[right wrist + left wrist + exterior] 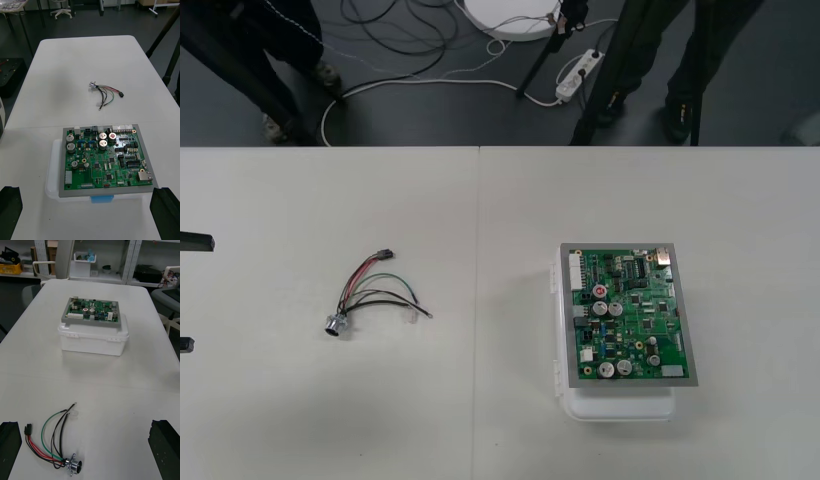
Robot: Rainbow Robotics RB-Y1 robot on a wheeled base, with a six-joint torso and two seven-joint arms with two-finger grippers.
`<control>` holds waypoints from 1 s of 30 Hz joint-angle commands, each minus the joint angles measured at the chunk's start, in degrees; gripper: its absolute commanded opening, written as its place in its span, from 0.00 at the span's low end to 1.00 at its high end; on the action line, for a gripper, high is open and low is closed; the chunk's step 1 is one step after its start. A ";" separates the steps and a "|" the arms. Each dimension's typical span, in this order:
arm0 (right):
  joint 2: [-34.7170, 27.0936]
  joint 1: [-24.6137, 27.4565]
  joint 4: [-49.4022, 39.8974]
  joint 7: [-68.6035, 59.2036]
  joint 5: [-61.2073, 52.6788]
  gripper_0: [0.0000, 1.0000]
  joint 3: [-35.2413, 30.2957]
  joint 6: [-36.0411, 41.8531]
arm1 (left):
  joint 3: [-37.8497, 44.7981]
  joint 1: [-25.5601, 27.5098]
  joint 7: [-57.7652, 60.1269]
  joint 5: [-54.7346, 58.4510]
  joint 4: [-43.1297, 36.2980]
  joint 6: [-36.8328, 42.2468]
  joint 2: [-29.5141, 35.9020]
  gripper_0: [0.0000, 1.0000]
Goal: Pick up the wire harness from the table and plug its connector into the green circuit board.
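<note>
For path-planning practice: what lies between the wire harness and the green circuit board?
Front view: only bare table, crossed by its seam, separates wire harness from green circuit board.

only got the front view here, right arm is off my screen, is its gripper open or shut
observer: open. In the right wrist view the right gripper stands wide apart, facing the green circuit board.
operator: and the left, i just see black tips at the edge
observer: the left gripper is open too. The wire harness lies untouched on the table just ahead of it.
operator: how does the board sit
observer: on a white base, a lidded box that lifts it off the table.
</note>
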 commanded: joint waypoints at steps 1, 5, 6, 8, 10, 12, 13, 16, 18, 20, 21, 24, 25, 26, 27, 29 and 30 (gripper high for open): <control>-2.23 -0.92 0.48 -1.29 -0.99 1.00 -0.17 0.29 | 1.04 1.68 3.04 0.04 -1.21 -2.50 2.65 1.00; -2.23 -0.92 0.48 -1.29 -0.99 1.00 -0.17 0.29 | 1.04 1.68 3.04 0.04 -1.21 -2.50 2.65 1.00; -2.23 -0.92 0.48 -1.29 -0.99 1.00 -0.17 0.29 | 1.04 1.68 3.04 0.04 -1.21 -2.50 2.65 1.00; -2.23 -0.92 0.48 -1.29 -0.99 1.00 -0.17 0.29 | 1.04 1.68 3.04 0.04 -1.21 -2.50 2.65 1.00; -2.23 -0.92 0.48 -1.29 -0.99 1.00 -0.17 0.29 | 1.04 1.68 3.04 0.04 -1.21 -2.50 2.65 1.00; -2.23 -0.92 0.48 -1.29 -0.99 1.00 -0.17 0.29 | 1.04 1.68 3.04 0.04 -1.21 -2.50 2.65 1.00; -2.23 -0.92 0.48 -1.29 -0.99 1.00 -0.17 0.29 | 1.04 1.68 3.04 0.04 -1.21 -2.50 2.65 1.00; -2.23 -0.92 0.48 -1.29 -0.99 1.00 -0.17 0.29 | 1.04 1.68 3.04 0.04 -1.21 -2.50 2.65 1.00; -2.23 -0.92 0.48 -1.29 -0.99 1.00 -0.17 0.29 | 1.04 1.68 3.04 0.04 -1.21 -2.50 2.65 1.00; -2.23 -0.92 0.48 -1.29 -0.99 1.00 -0.17 0.29 | 1.04 1.68 3.04 0.04 -1.21 -2.50 2.65 1.00; -2.23 -0.92 0.48 -1.29 -0.99 1.00 -0.17 0.29 | 1.04 1.68 3.04 0.04 -1.21 -2.50 2.65 1.00; -2.23 -0.92 0.48 -1.29 -0.99 1.00 -0.17 0.29 | 1.04 1.68 3.04 0.04 -1.21 -2.50 2.65 1.00; -2.23 -0.92 0.48 -1.29 -0.99 1.00 -0.17 0.29 | 1.04 1.68 3.04 0.04 -1.21 -2.50 2.65 1.00; -2.23 -0.92 0.48 -1.29 -0.99 1.00 -0.17 0.29 | 1.04 1.68 3.04 0.04 -1.21 -2.50 2.65 1.00; -2.23 -0.92 0.48 -1.29 -0.99 1.00 -0.17 0.29 | 1.04 1.68 3.04 0.04 -1.21 -2.50 2.65 1.00; -2.23 -0.92 0.48 -1.29 -0.99 1.00 -0.17 0.29 | 1.04 1.68 3.04 0.04 -1.21 -2.50 2.65 1.00; -2.23 -0.92 0.48 -1.29 -0.99 1.00 -0.17 0.29 | 1.04 1.68 3.04 0.04 -1.21 -2.50 2.65 1.00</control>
